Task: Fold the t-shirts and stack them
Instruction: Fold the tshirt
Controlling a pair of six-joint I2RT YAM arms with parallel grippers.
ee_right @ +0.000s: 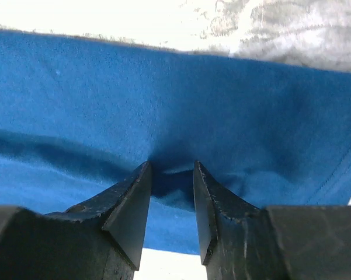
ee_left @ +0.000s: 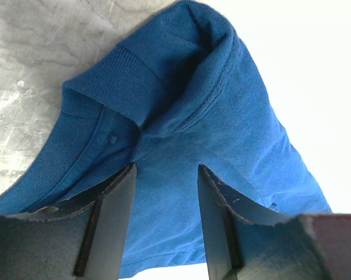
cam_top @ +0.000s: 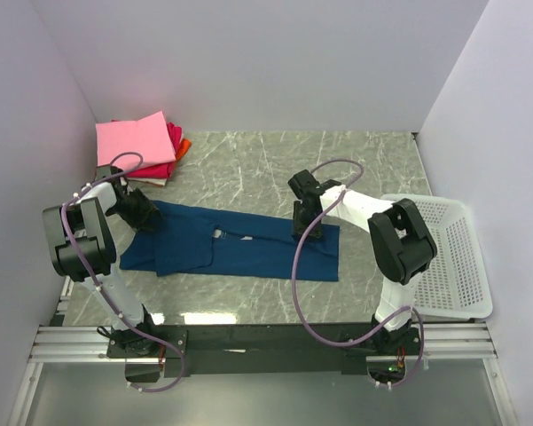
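While the dark blue t-shirt [cam_top: 248,253] lies flat, you are mid-fold.
Right gripper [ee_right: 172,168] is part open at a crease in the shirt's middle; left gripper [ee_left: 166,169] has jaws straddling its collar, grip unclear. Next, lift together.

A white mesh basket [cam_top: 461,257] sits on the marble table [cam_top: 248,169].

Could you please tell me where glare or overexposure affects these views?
Top external: evenly lit and sharp, one bright reflection on the table near its front edge. Left wrist: right background blown white behind the shirt. Right wrist: top strip washed out.
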